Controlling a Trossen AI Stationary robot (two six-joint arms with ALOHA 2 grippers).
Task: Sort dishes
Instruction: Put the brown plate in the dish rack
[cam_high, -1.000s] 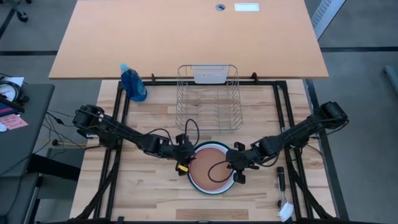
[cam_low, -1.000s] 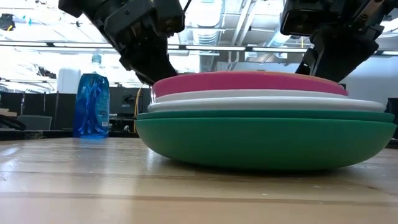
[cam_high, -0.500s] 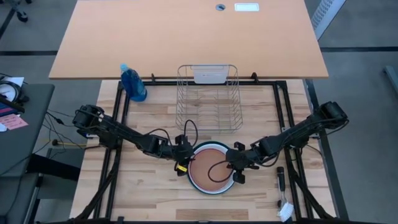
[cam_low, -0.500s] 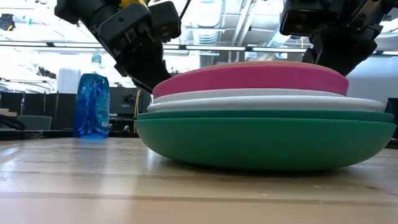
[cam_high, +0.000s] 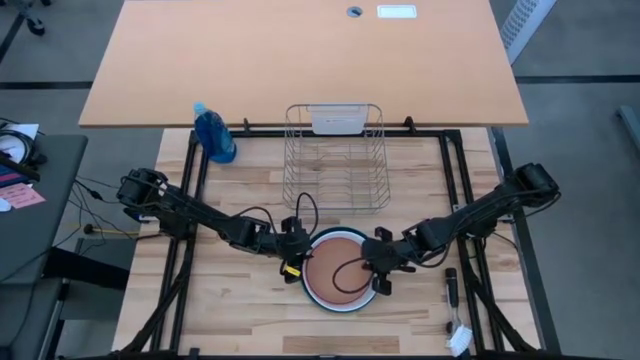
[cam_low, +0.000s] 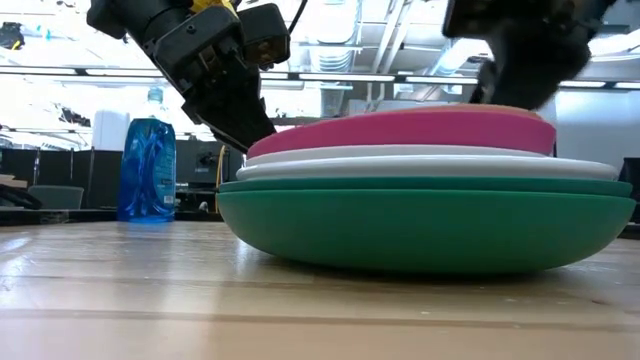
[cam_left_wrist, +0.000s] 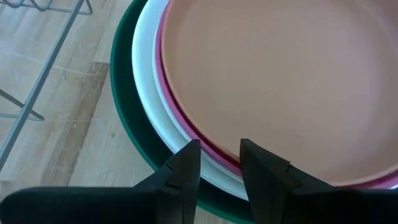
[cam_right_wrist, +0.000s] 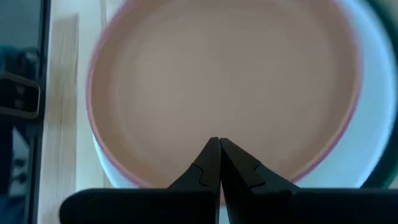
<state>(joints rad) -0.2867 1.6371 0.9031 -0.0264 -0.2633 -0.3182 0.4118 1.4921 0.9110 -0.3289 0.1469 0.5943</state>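
Blurred in the low view above the stack of plates (cam_low: 420, 190): right gripper (cam_low: 525, 95). Mostly buried under the salmon-orange plate (cam_high: 337, 272): lower plates, only rims showing.

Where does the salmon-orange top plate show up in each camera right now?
High view: salmon-orange plate at table centre, between both grippers.
Low view: only a thin edge above the magenta plate.
Left wrist view: fills the upper right.
Right wrist view: fills the centre.
Shared landmark: the magenta plate's rim under it.

Bright overhead light; backlit low view; right wrist view blurred
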